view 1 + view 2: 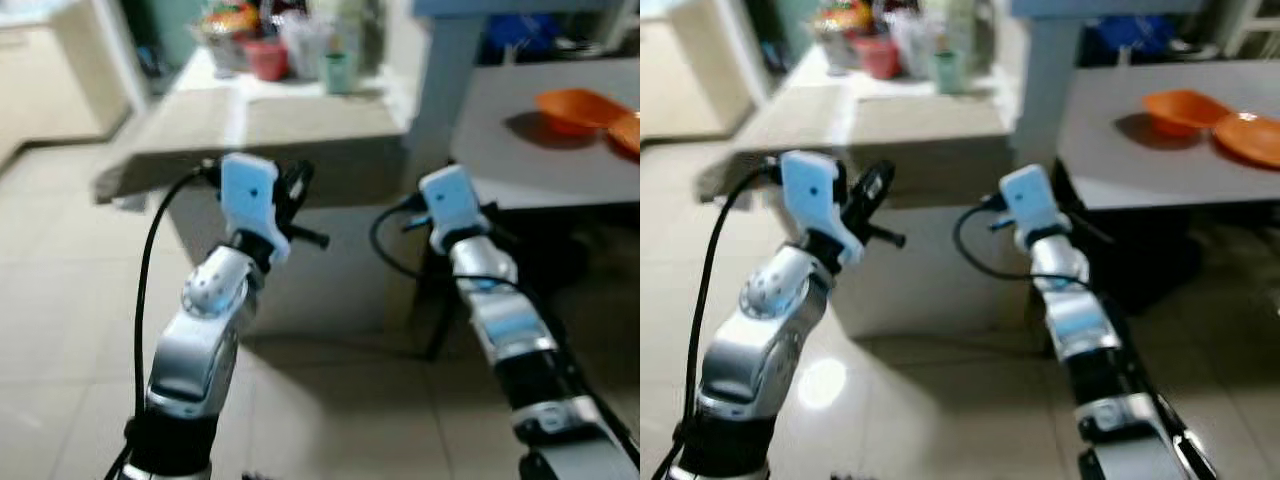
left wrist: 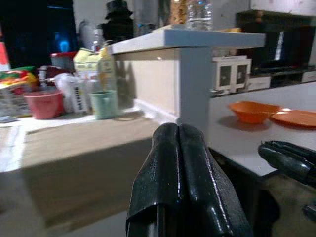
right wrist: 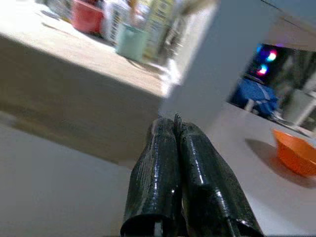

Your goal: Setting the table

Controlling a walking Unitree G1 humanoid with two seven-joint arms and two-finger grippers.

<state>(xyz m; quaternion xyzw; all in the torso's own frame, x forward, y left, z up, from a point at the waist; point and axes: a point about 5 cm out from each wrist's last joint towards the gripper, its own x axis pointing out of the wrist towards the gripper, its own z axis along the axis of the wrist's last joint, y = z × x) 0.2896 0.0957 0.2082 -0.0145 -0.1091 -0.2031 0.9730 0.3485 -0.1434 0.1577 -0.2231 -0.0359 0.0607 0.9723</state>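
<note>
Both claws — the left claw (image 2: 180, 148) and the right claw (image 3: 175, 143) — are pressed shut and hold nothing, so the robot probably must next reach the orange plastic bowl (image 1: 1178, 110) on the grey worktop (image 1: 1130, 165).

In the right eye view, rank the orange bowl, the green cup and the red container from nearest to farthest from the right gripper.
1. Orange bowl, on the grey table to the robot's right of the right gripper.
2. Green cup, on the counter ahead.
3. Red container, further left on that counter.

Red tub (image 2: 43, 103), green cup (image 2: 104, 104), bottle (image 2: 200, 14), prob. cartons (image 2: 91, 59)
</note>
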